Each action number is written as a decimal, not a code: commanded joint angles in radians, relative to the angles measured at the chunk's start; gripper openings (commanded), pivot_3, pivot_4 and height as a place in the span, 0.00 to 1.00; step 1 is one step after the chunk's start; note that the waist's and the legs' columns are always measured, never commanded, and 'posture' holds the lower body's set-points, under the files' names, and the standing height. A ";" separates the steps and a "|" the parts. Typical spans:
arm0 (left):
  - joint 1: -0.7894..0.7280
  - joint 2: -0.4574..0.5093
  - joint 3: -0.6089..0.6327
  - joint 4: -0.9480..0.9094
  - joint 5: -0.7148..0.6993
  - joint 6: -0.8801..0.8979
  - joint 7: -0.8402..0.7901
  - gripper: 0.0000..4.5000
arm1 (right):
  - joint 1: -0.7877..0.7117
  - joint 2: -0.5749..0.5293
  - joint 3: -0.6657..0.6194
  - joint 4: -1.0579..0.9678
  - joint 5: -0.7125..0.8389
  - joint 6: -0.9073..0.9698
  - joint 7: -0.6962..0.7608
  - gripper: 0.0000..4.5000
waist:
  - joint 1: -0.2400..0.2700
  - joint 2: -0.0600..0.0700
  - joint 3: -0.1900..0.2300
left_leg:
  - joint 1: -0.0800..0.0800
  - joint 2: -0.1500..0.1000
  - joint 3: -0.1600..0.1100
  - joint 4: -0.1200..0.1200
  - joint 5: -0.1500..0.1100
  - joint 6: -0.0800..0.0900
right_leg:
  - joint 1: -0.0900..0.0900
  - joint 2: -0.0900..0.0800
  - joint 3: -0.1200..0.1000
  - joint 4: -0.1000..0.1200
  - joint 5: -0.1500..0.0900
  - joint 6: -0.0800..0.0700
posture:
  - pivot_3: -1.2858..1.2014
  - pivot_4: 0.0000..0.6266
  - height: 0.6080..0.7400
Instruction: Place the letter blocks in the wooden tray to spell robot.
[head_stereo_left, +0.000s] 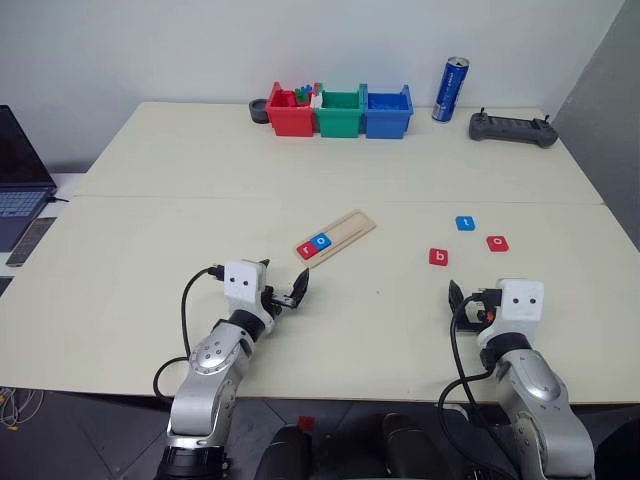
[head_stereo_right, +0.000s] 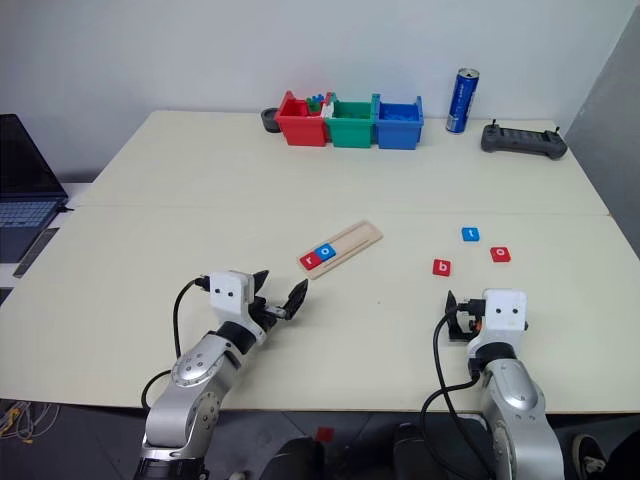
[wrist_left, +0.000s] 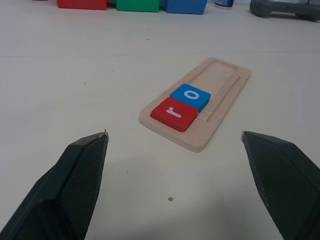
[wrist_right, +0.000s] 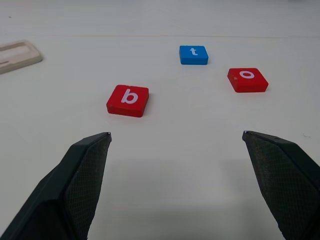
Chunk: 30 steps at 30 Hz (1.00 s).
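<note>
The wooden tray (head_stereo_left: 356, 225) lies slanted near the table's middle. In its near end sit a red "r" block (wrist_left: 174, 113) and a blue "o" block (wrist_left: 190, 96), side by side. Three loose letter blocks lie to the right: a red "b" (wrist_right: 128, 100), a blue "t" (wrist_right: 193, 54) and a red "o" (wrist_right: 247, 79). My left gripper (head_stereo_left: 283, 283) is open and empty, just short of the tray's near end. My right gripper (wrist_right: 175, 135) is also open and empty, a little short of the red "b".
Red (head_stereo_left: 291, 112), green (head_stereo_left: 340, 113) and blue (head_stereo_left: 387, 112) bins stand in a row at the table's far edge. A blue can (head_stereo_left: 451, 89) and a black controller (head_stereo_left: 512, 128) are to their right. A laptop (head_stereo_left: 20, 180) sits off the left side.
</note>
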 joint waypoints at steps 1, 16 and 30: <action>-0.061 0.047 0.029 0.008 -0.064 0.013 -0.086 1.00 | -0.035 -0.054 -0.007 -0.090 0.030 0.037 0.054 0.99 | 0.000 0.000 0.000 | 0.000 0.000 0.000 0.000 0.000 0.000 | 0.000 0.000 0.000 0.000 0.000 0.000 | 0.52 0.24 1.00; -0.388 0.248 -0.034 0.561 0.012 -0.278 -0.484 1.00 | -0.172 -0.414 -0.008 -0.095 0.443 0.164 0.576 0.99 | -0.001 -0.002 0.001 | -0.001 0.000 -0.001 0.000 0.000 0.000 | 0.001 0.000 -0.002 -0.001 0.000 0.000 | 0.52 0.24 1.00; -0.564 0.194 -0.067 0.936 0.106 -0.531 -0.556 1.00 | -0.241 -0.379 0.050 -0.108 0.458 0.174 0.507 0.99 | 0.000 -0.002 0.001 | -0.002 -0.001 -0.003 0.000 0.000 0.000 | 0.000 0.000 -0.003 0.000 0.000 0.000 | 0.52 0.24 1.00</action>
